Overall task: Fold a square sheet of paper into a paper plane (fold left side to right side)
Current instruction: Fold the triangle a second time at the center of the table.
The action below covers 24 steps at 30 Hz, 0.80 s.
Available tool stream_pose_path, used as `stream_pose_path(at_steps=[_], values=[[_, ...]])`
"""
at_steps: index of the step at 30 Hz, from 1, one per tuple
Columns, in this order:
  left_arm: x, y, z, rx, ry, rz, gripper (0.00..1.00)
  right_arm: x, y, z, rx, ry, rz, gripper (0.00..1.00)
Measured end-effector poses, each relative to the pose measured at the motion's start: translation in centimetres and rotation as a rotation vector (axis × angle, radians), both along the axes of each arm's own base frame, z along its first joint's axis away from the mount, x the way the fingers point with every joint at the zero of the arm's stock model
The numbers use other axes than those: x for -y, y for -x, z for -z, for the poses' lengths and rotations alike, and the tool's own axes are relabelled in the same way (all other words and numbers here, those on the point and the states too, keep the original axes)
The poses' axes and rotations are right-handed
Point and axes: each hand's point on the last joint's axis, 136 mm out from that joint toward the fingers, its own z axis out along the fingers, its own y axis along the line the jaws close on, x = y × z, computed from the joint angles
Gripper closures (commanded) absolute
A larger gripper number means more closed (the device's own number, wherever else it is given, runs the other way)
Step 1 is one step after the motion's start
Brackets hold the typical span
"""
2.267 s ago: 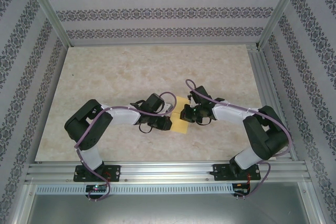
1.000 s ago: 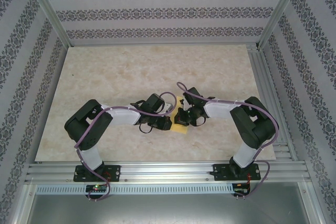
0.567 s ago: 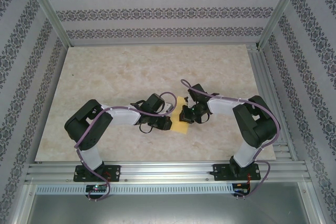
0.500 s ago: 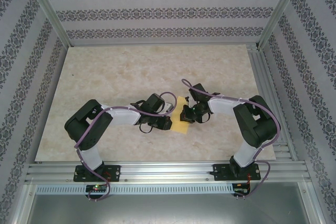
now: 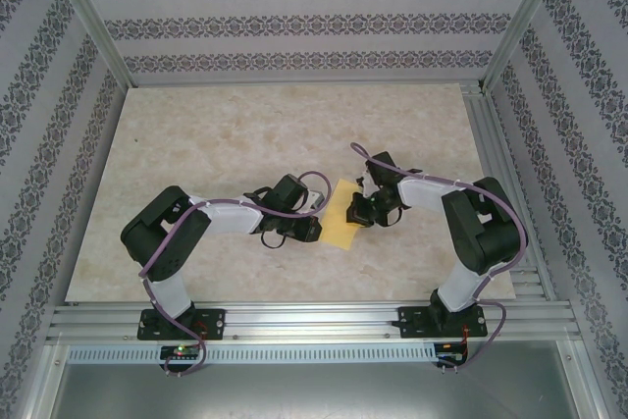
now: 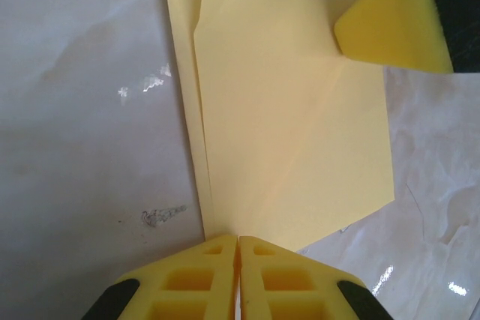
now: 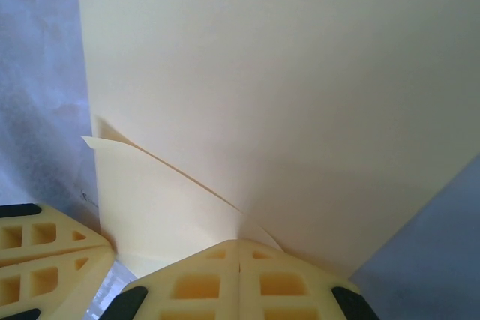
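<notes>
We see the partly folded square sheet of paper [image 5: 340, 219] flat on the bench [image 5: 245, 134], long axis running away from us. The closed left gripper [image 6: 238, 249] touches its left edge, the closed right gripper [image 7: 238, 254] its right.

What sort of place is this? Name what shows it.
Probably a robot test cell: an aluminium frame encloses a marble-look tabletop, patterned panels stand in for walls, and the left arm and right arm are bolted to the front rail.
</notes>
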Motion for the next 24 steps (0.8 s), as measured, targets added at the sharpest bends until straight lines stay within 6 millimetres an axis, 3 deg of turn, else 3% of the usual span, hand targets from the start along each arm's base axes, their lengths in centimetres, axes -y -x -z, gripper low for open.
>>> stream_pose_path(at_steps=[17,24], values=[[0.0,0.0,0.0,0.0,-0.001,0.0,0.88,4.6,-1.0,-0.3,0.025,0.109,0.072,0.96],[-0.4,0.2,-0.5,-0.002,-0.012,-0.006,0.8,5.9,-2.2,-4.3,0.157,0.092,0.128,0.78]])
